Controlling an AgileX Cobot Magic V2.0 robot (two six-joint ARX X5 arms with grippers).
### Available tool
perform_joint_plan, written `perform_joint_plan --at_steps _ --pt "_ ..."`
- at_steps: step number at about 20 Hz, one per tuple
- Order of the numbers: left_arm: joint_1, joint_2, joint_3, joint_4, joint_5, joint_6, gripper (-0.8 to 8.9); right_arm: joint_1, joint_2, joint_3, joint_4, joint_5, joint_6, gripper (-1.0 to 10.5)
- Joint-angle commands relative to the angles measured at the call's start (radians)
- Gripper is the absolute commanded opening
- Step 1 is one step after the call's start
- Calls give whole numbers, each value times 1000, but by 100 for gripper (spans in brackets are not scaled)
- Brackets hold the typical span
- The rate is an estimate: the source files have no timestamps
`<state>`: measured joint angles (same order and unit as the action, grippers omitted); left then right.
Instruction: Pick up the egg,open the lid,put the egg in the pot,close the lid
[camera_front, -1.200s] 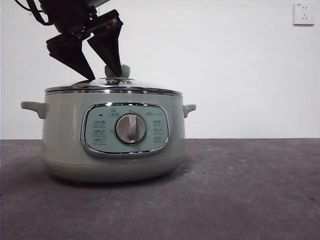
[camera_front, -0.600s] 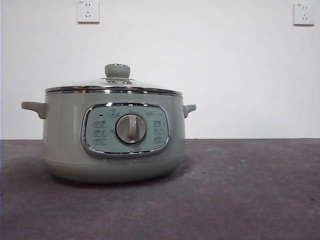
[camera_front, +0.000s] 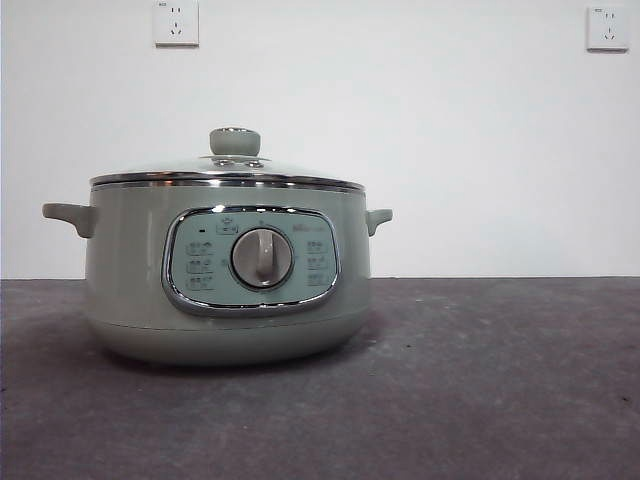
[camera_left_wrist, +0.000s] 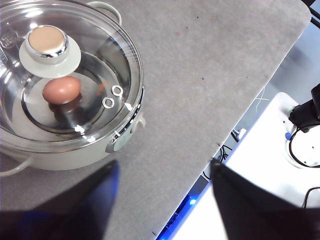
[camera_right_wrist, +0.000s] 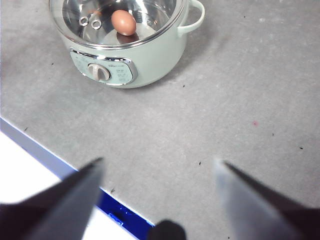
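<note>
The pale green pot (camera_front: 225, 270) stands on the grey table with its glass lid (camera_front: 228, 172) closed on it, green knob (camera_front: 235, 141) on top. Through the lid the reddish-brown egg (camera_left_wrist: 61, 90) (camera_right_wrist: 123, 22) lies on the pot's steel floor. My left gripper (camera_left_wrist: 162, 175) hangs open and empty above the table beside the pot (camera_left_wrist: 75, 150), near the table's edge. My right gripper (camera_right_wrist: 160, 167) is open and empty too, high over the table in front of the pot (camera_right_wrist: 135, 55). Neither gripper shows in the front view.
Two white wall sockets (camera_front: 176, 22) (camera_front: 608, 27) sit on the wall behind. The table's edge (camera_left_wrist: 235, 130) runs close to the left gripper, with a white surface and cables beyond it. Another table edge (camera_right_wrist: 55, 160) with a blue strip lies under the right gripper.
A second ago a gripper stood open around the lid's knob in the front view. It has since risen out of that view; the lid stays closed and the pot has not moved.
</note>
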<state>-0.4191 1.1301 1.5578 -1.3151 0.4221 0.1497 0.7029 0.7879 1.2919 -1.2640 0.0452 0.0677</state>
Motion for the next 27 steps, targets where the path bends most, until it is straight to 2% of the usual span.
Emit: perform_joint_plan --at_steps 1,23,25,27 --pt "1 0 2 2 5 8 -8 3 1 -7 2 -4 7 -8" --pt "-1 5 2 34 -3 8 -4 3 1 -7 2 0 18 1" --pt "13 -13 1 154 -6 18 -4 3 1 -7 2 0 18 1" --pt "61 -68 -14 374 14 69 -4 3 1 -7 2 0 18 1"
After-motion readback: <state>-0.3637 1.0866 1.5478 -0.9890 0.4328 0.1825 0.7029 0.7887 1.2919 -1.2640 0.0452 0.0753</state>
